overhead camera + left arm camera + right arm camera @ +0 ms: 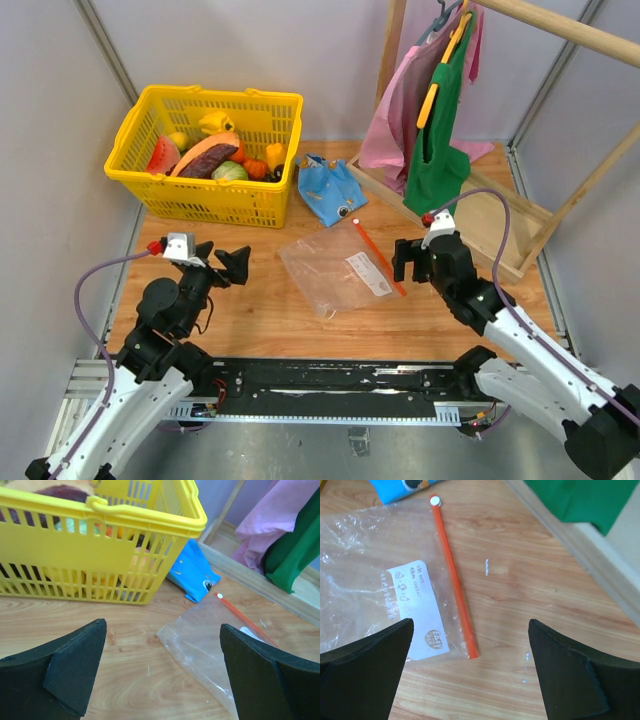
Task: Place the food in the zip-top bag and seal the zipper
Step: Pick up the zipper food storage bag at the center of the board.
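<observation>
Fruit (205,157) sat in the yellow basket (215,203) while the clear bag (322,268) lay flat between the left gripper (226,264) and the right gripper (411,262), both spread wide and empty.

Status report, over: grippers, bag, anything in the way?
Left gripper open, empty. Right gripper open, empty, above zipper. Zip-top bag flat, empty; toy fruits in yellow basket. Blue pouch beside bag.

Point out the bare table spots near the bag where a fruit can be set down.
Bare wood lies between the basket and the left gripper, left of the bag, and along the near edge of the table in front of the bag. Crowded: the back, where the pouch sits between basket and rack.
</observation>
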